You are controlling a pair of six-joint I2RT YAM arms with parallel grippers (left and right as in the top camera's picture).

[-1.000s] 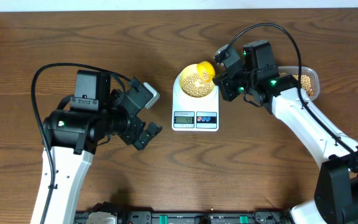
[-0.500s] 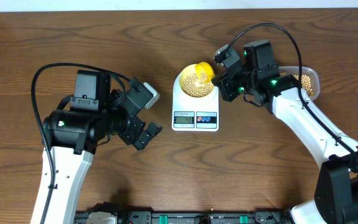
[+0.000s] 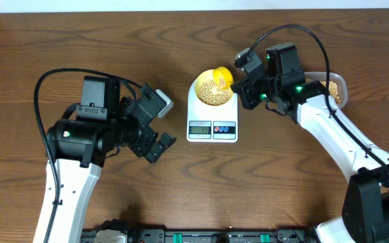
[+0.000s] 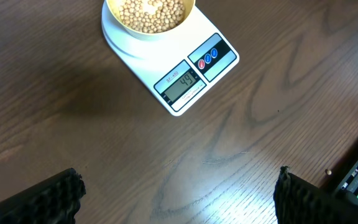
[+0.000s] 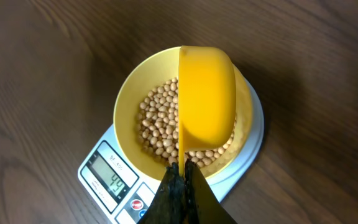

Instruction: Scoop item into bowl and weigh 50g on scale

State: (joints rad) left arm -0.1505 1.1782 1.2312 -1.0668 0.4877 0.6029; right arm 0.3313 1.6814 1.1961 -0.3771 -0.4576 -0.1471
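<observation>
Topping up: right fingers (image 5: pixel 174 194) pinch a yellow plastic scoop (image 5: pixel 207 99) over the cream bowl (image 5: pixel 126 102) of tan beans (image 5: pixel 157 124) on the white scale (image 5: pixel 98 163). Left fingers (image 4: pixel 48 196) spread; next, trickle gently.

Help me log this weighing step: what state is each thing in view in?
scale, on, display reading 49
bowl, on the scale's platform, partly filled with soybeans
scoop, tipped over the bowl, handle gripped
tub, open, some soybeans inside
left gripper, jaws open, empty
right gripper, jaws shut on the scoop
</observation>
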